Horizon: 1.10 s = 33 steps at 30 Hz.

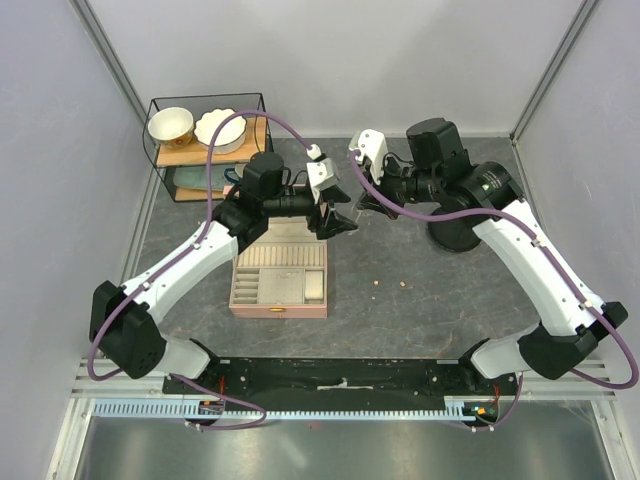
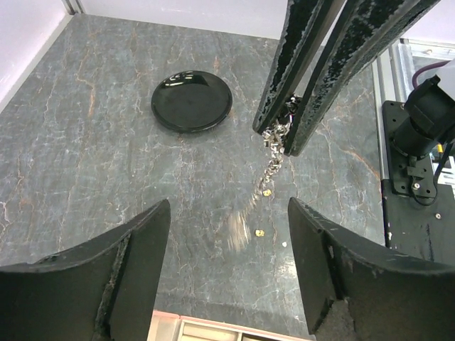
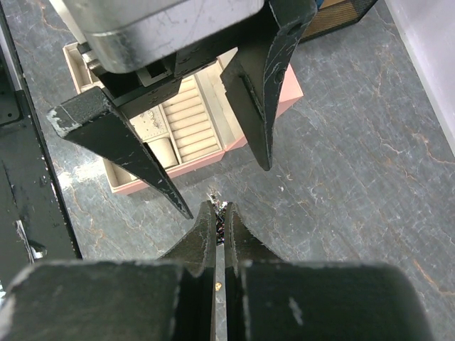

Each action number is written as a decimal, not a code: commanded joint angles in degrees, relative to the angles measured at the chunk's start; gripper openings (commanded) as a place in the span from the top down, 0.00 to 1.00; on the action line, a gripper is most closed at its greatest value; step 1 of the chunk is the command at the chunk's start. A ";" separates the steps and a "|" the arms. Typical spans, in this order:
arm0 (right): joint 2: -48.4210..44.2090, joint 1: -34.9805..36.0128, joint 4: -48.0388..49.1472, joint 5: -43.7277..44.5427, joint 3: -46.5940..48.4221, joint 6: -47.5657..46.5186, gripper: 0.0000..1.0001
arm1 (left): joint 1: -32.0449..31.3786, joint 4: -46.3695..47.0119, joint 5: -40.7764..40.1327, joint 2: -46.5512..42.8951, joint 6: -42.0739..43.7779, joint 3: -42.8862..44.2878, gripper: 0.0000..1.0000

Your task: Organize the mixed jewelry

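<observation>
Chain (image 2: 272,160) hangs from the right jaws.
Thin, silvery, bunched at the closed tips, blurred below; gold beads (image 2: 259,231) lie on the counter (image 2: 85,163); left jaws open.

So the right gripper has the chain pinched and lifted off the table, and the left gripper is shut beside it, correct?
Not quite: the left gripper is open, its fingers spread wide in the left wrist view. The right gripper does have the chain pinched and lifted off the table.

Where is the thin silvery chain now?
Left wrist view: the chain hangs pinched in the right gripper, above the table, right of the black round disc.
</observation>
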 commanded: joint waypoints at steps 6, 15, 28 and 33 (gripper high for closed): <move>-1.97 0.33 0.73 -0.58 -0.15 0.02 1.00 | -0.31 2.57 1.82 0.79 -0.72 2.35 0.25; -2.41 0.33 0.91 -0.49 -0.77 -0.07 1.00 | -0.31 2.39 3.41 1.14 -0.89 2.09 0.63; -3.03 0.42 0.99 -0.23 -1.56 -0.07 1.00 | -0.31 2.39 4.37 0.97 -0.89 1.83 0.39; -3.03 0.42 1.08 -0.31 -1.47 -0.07 1.00 | -0.31 2.39 5.25 0.96 -0.72 1.56 0.37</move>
